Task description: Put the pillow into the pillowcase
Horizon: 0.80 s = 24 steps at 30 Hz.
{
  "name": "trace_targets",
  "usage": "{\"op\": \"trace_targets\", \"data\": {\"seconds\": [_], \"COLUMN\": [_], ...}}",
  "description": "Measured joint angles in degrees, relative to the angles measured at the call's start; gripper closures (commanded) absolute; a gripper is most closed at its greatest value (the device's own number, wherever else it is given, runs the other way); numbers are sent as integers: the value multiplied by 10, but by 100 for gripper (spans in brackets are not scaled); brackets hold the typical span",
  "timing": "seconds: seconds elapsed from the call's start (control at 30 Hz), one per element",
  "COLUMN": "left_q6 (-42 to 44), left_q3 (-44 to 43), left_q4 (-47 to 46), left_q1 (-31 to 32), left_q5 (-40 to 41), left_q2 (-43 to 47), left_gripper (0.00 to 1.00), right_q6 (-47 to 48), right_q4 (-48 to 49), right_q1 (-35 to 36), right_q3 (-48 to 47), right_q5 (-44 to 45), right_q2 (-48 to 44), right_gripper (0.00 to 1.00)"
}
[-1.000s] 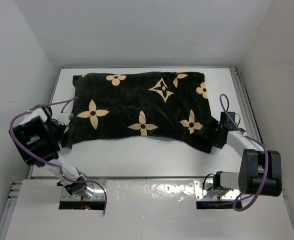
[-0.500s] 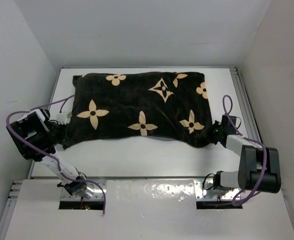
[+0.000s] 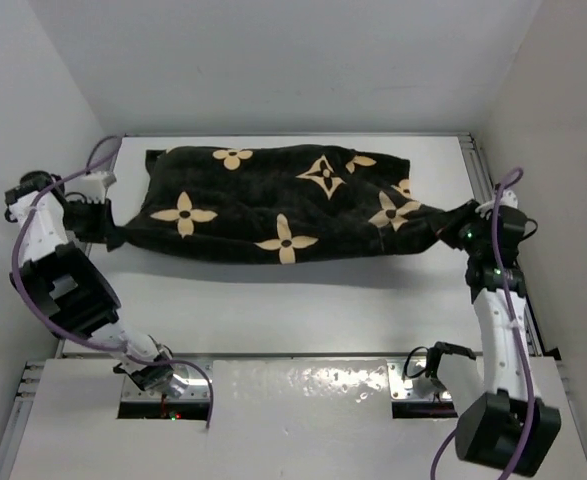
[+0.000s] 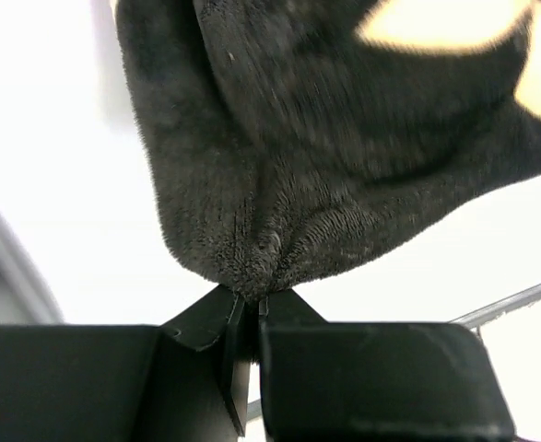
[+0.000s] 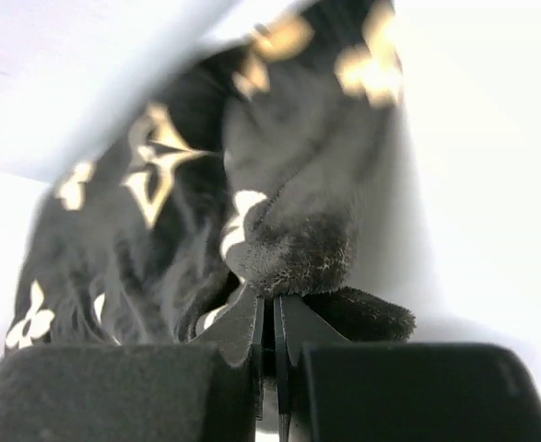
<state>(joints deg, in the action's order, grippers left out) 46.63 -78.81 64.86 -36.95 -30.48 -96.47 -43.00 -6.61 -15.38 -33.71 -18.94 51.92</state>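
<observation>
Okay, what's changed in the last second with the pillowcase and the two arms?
Both arms swung up and outward. The left hand and the right hand, each shut on a near corner of the pillowcase, raised those corners and pulled them apart. The near edge now looks stretched and lifted off the table. The far edge of the pillowcase stayed along the back of the table.

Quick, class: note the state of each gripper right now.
Left gripper: closed, pinching a corner of the pillowcase.
Right gripper: closed, pinching the pillowcase's opposite corner.
</observation>
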Motion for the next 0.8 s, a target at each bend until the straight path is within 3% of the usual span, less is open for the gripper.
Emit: {"op": "trace_targets", "data": {"seconds": [0.17, 0.37, 0.53, 0.8], "left_q6": [1, -16, -106, -213], "left_q3": [-80, -237, -341, -410], "left_q4": [50, 100, 50, -39], "left_q1": [-10, -44, -59, -60], "left_q5": [-31, -64, -37, 48], "left_q2": [90, 146, 213, 306], "left_gripper": [100, 100, 100, 100], "right_q6": [22, 32, 49, 95], "right_q4": [-53, -97, -141, -202], "right_q1": [-14, -25, -25, -25], "right_q3": [-111, -279, -418, -574], "right_q5": [-16, 2, 45, 151], "right_q2": [-53, -63, -69, -98], "right_gripper": [100, 100, 100, 100]}}
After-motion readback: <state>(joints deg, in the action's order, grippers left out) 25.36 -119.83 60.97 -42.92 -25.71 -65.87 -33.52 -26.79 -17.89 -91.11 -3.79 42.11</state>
